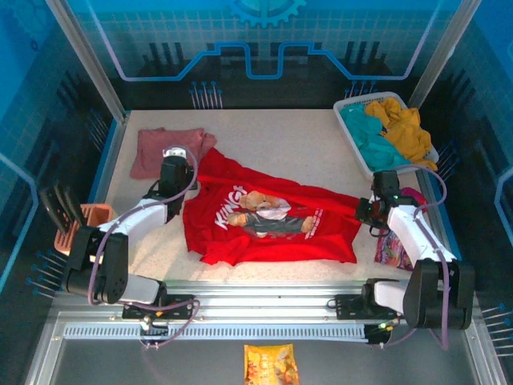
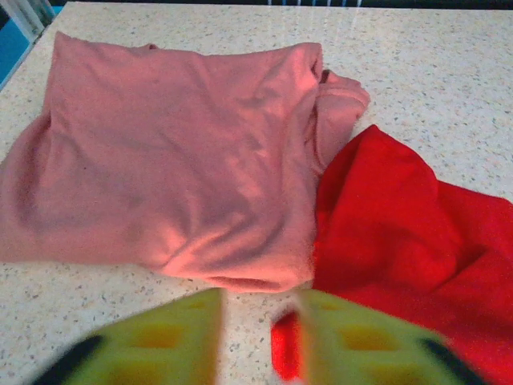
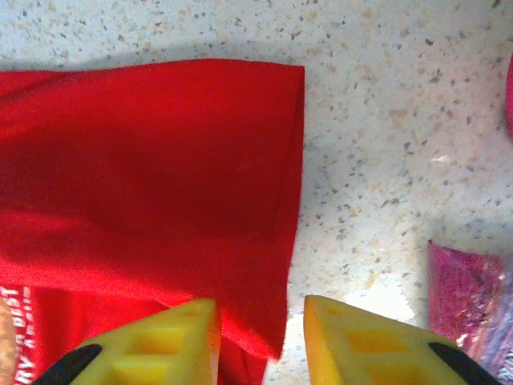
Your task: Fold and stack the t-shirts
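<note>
The left hand (image 2: 260,325) is hovering low over the counter (image 1: 280,136) with its fingers standing apart. It is clamping nothing, though a sliver of red cloth is showing in the gap. Just ahead of it, at 12 o'clock, the dusty-pink t-shirt (image 2: 176,152) is lying in a rough fold. The corner of the red t-shirt (image 1: 264,216) is touching the pink one's edge at 3 o'clock. The right hand (image 3: 260,329) is also standing apart and gripping nothing, and the red shirt's straight hem is running down between its fingers. From above, the red shirt is lying crumpled and print-up at the counter's centre. The pink one is sitting at its 10 o'clock, and a basket (image 1: 353,108) of teal and yellow clothes is at 2 o'clock. The hands are probably sitting at opposite ends of the red shirt so they can pinch it there for a fold.
</note>
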